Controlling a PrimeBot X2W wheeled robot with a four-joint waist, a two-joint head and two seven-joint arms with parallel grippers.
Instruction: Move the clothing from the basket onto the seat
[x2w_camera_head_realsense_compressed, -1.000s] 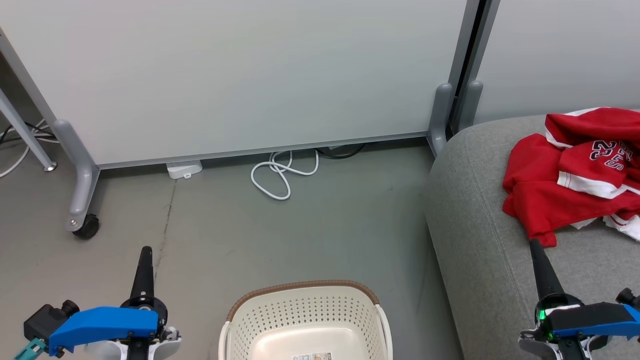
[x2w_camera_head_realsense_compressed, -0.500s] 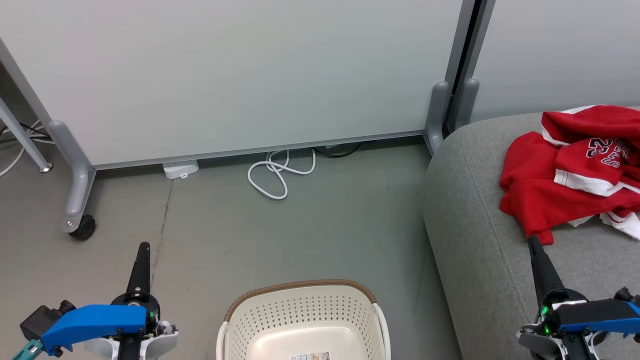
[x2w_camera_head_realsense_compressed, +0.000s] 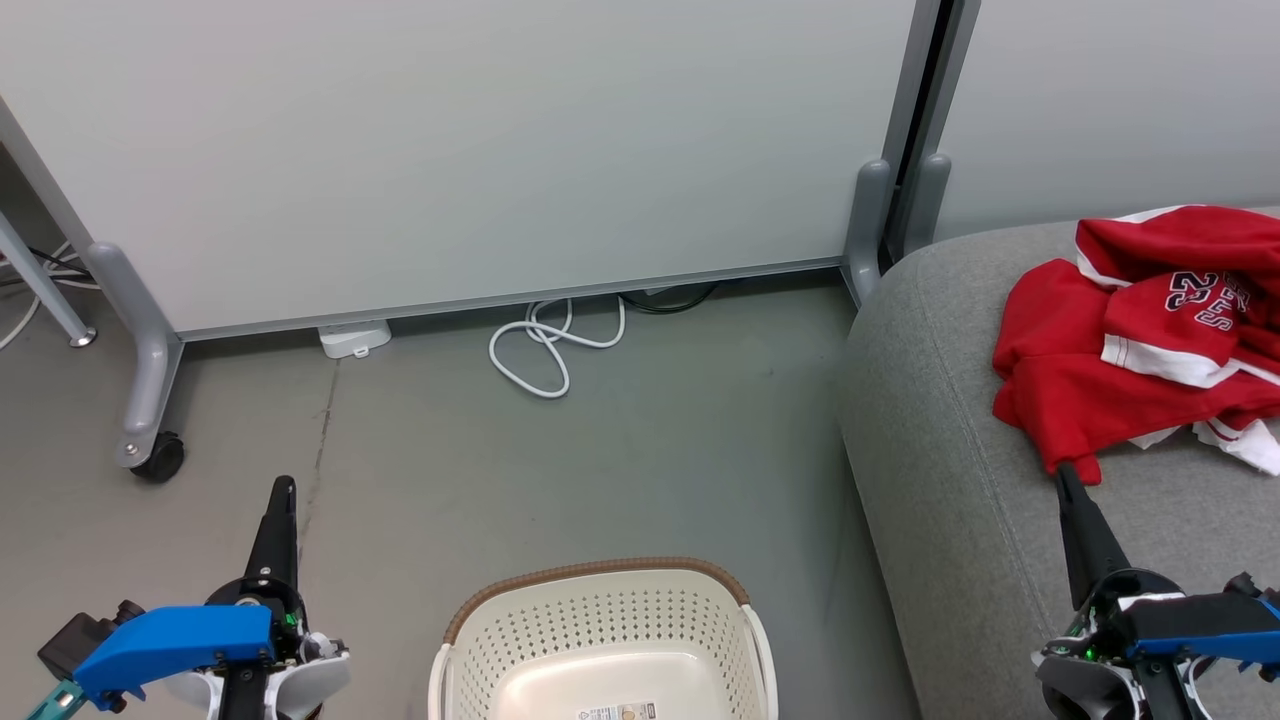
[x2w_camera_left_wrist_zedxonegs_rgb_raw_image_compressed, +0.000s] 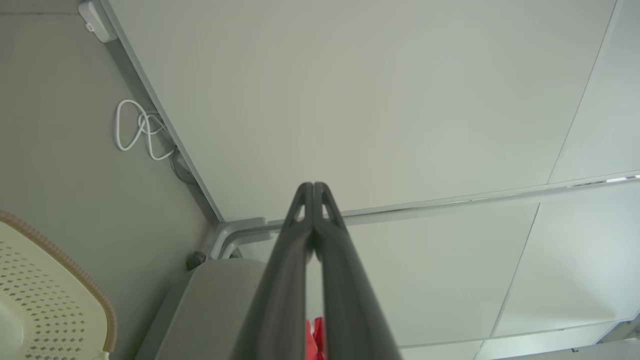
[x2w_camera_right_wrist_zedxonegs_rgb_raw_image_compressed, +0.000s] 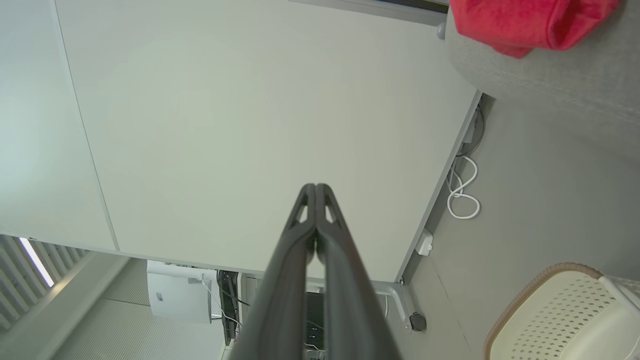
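The red clothing (x2w_camera_head_realsense_compressed: 1140, 360) with white trim and white numbers lies crumpled on the grey seat (x2w_camera_head_realsense_compressed: 960, 500) at the right; the right wrist view shows it (x2w_camera_right_wrist_zedxonegs_rgb_raw_image_compressed: 525, 20) at the top. The cream basket (x2w_camera_head_realsense_compressed: 600, 640) with a brown rim stands on the floor at the bottom centre, holding no clothing in the part I see. My left gripper (x2w_camera_head_realsense_compressed: 283, 487) is shut over the floor left of the basket, its fingertips pressed together (x2w_camera_left_wrist_zedxonegs_rgb_raw_image_compressed: 313, 186). My right gripper (x2w_camera_head_realsense_compressed: 1063, 472) is shut and holds nothing, its tip just below the clothing's lower edge above the seat (x2w_camera_right_wrist_zedxonegs_rgb_raw_image_compressed: 316, 187).
A pale partition panel (x2w_camera_head_realsense_compressed: 480, 150) on grey feet with a caster (x2w_camera_head_realsense_compressed: 155, 462) stands behind. A coiled white cable (x2w_camera_head_realsense_compressed: 545, 350) and a white power block (x2w_camera_head_realsense_compressed: 355, 338) lie on the grey floor at its foot. A second panel (x2w_camera_head_realsense_compressed: 1100, 100) stands behind the seat.
The whole head view has shifted slightly, so the camera moved. Both grippers stay shut and sit a little higher in view; the clothing and basket have not moved.
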